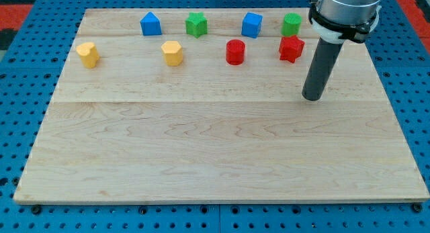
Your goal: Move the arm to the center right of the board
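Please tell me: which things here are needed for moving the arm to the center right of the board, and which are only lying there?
Belong to the job:
- my tip, below the red star block
- the board

Just lying about:
- blue house-shaped block
- green star block
- blue cube
- green cylinder
- two yellow blocks
- red cylinder
- red star block

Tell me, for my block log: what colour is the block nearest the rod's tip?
Red: the red star-shaped block, just up-left of my tip. Seen in the camera view.
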Robot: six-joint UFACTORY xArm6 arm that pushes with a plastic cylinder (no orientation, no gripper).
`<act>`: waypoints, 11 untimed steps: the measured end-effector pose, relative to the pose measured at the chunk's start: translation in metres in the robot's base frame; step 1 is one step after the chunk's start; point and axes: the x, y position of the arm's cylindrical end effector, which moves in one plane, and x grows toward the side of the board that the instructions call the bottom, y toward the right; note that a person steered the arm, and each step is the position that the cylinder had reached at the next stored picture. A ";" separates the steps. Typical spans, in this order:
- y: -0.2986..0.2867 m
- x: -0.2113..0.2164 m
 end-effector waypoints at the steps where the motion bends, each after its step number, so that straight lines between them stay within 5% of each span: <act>1: 0.000 0.000; 11: 0.104 0.003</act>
